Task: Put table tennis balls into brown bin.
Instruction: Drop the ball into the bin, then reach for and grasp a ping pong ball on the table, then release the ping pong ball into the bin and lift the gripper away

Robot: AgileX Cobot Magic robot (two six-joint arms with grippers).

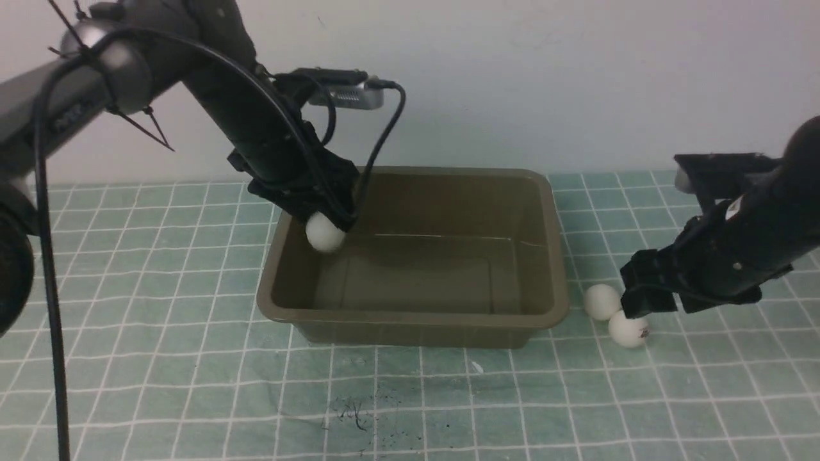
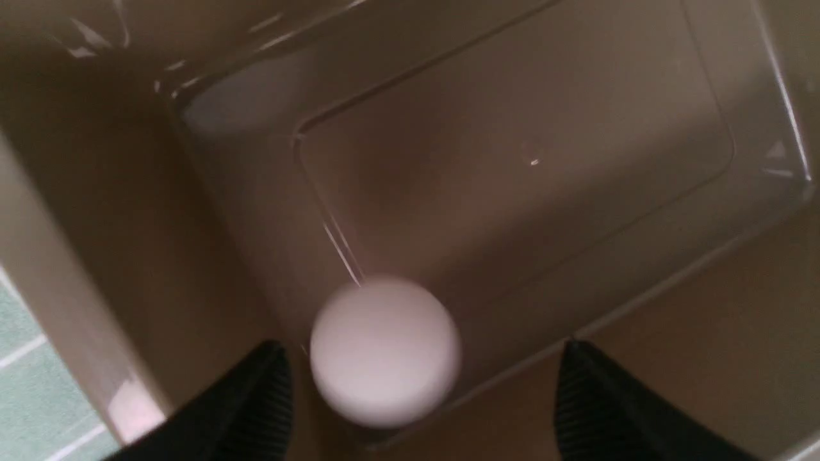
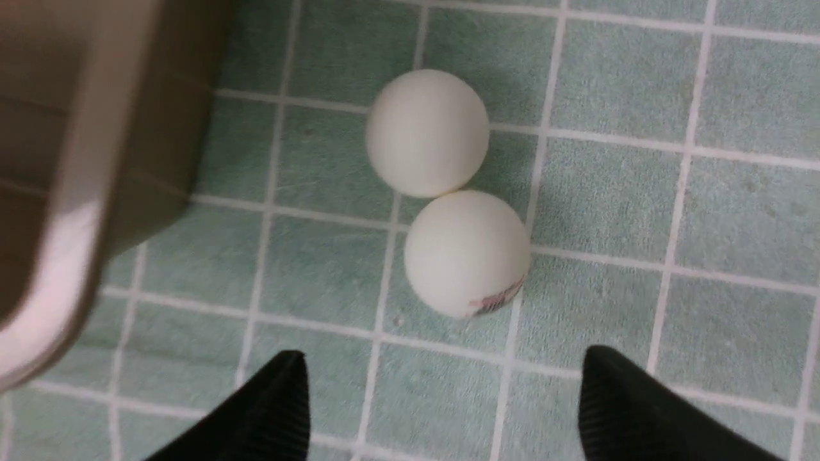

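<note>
The brown bin [image 1: 542, 256] stands mid-table. My left gripper [image 1: 333, 221] hangs open over the bin's left inner wall. One white table tennis ball [image 1: 325, 234] is just beneath it. In the left wrist view this ball [image 2: 384, 352] is blurred, lies between the spread fingers [image 2: 272, 384], touches neither, and has the bin floor [image 2: 512, 192] below it. Right of the bin, two more table tennis balls touch each other on the cloth: a plain one [image 1: 601, 301] [image 3: 427, 132] and one with a logo [image 1: 628, 328] [image 3: 466, 253]. My right gripper [image 1: 640, 301] [image 3: 442, 358] hovers open just above them.
A green checked cloth [image 1: 160, 358] covers the table, with a pale wall behind it. The bin's outer corner [image 3: 83, 160] lies close beside the two loose balls. Dark specks [image 1: 359, 410] mark the cloth in front of the bin.
</note>
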